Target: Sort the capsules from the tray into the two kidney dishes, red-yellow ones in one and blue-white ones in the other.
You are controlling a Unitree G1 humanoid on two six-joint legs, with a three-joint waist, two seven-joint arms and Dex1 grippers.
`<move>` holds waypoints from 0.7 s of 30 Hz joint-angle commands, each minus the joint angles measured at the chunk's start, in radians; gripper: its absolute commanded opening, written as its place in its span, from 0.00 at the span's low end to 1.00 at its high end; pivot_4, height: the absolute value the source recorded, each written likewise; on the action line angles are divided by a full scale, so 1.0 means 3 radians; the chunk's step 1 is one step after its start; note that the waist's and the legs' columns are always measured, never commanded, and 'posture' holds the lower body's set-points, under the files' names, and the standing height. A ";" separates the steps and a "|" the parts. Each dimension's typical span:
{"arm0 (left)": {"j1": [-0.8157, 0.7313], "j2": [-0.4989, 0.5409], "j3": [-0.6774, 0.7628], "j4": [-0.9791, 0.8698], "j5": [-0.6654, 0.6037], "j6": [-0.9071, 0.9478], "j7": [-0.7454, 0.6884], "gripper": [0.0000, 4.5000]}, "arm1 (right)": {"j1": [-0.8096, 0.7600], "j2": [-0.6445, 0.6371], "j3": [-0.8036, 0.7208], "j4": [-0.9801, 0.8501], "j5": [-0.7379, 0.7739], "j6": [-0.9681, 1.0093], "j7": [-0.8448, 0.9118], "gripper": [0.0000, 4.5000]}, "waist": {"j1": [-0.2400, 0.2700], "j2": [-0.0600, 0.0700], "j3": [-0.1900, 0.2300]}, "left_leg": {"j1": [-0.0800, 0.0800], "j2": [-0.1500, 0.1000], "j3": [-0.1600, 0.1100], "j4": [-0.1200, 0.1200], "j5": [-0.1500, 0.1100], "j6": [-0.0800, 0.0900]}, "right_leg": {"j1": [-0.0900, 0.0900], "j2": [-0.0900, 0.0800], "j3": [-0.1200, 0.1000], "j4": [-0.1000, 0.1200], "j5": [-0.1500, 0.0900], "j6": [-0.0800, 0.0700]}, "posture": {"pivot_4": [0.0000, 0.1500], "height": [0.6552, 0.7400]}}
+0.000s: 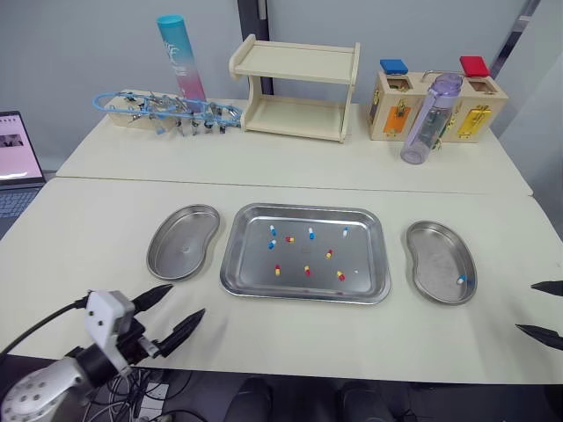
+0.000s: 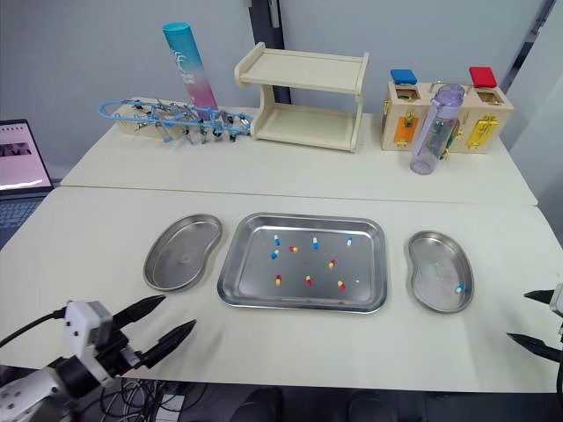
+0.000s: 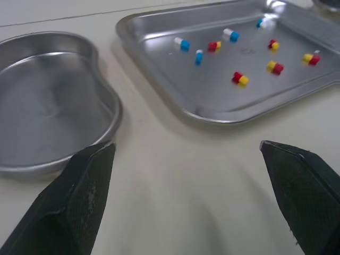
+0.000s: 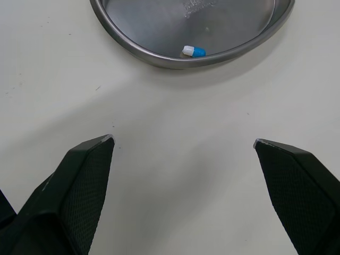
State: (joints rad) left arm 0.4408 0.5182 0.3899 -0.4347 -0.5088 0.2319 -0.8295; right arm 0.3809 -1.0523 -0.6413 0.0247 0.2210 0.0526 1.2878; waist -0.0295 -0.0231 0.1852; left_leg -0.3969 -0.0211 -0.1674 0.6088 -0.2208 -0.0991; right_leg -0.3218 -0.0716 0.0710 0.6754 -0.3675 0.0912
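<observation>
left pincer (image 1: pixel 182 303): fingers spread wide, gripping nothing, low over the near left part of the desk (image 1: pixel 79 246), pointing toward the tray and near the left kidney dish's front rim.
right pincer (image 1: pixel 530 308): fingers spread wide, gripping nothing, over the near right edge of the desk, near the right kidney dish (image 1: pixel 435 255).
right kidney dish: one blue-white capsule (image 1: pixel 460 280) lying by its near rim.
tray (image 1: pixel 361 255): between the two dishes, touching neither; five red-yellow capsules (image 1: pixel 307 271) and four blue-white capsules (image 1: pixel 272 230) scattered across its floor.
far side of desk: wooden shelf (image 1: pixel 299 88), purple bottle (image 1: pixel 429 119).
</observation>
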 commanded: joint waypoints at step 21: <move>-0.0261 -0.0215 -0.0581 -0.0037 0.0258 -0.0313 0.0340 1.00 | -0.3273 0.0845 0.2820 -0.0618 -0.0022 0.1082 -0.0358 0.95 | 0.0000 0.0001 0.0001 | -0.0008 -0.0003 -0.0010 0.0002 0.0000 0.0001 | -0.0002 0.0000 -0.0003 -0.0012 0.0007 0.0006 | 1.00 1.00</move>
State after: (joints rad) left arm 0.3761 0.4538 0.2228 -0.4275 -0.4363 0.1628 -0.7298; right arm -0.5647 -0.8179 0.1743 -0.1712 0.2414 0.3981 1.1903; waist -0.0294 -0.0229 0.1854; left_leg -0.3996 -0.0219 -0.1702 0.6092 -0.2208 -0.0989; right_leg -0.3228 -0.0716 0.0699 0.6713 -0.3656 0.0929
